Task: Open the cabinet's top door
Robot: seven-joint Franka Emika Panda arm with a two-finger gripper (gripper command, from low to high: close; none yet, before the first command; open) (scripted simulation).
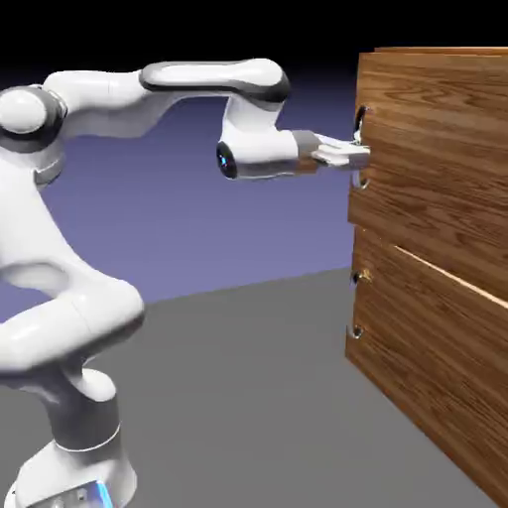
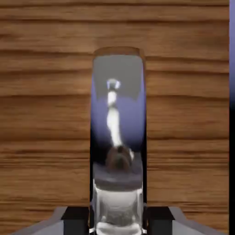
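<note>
A: What are the fingers (image 2: 73,220) doing?

B: Closed on the handle (image 2: 118,133); the gripper (image 1: 355,153) has them on either side of that upright silver loop, which fills the space between them in the hand view (its mirror face shows blue and a pale streak).

A: And around the fingers?

B: Straight ahead of them is the top door (image 1: 437,169): brown wood, grain running horizontally, the handle near its edge; it appears slightly ajar, its handle edge standing out from the lower door (image 1: 427,367) below the fingers; both belong to the tall cabinet (image 1: 432,258); behind the fingers the white arm (image 1: 149,99) stretches back level.
</note>
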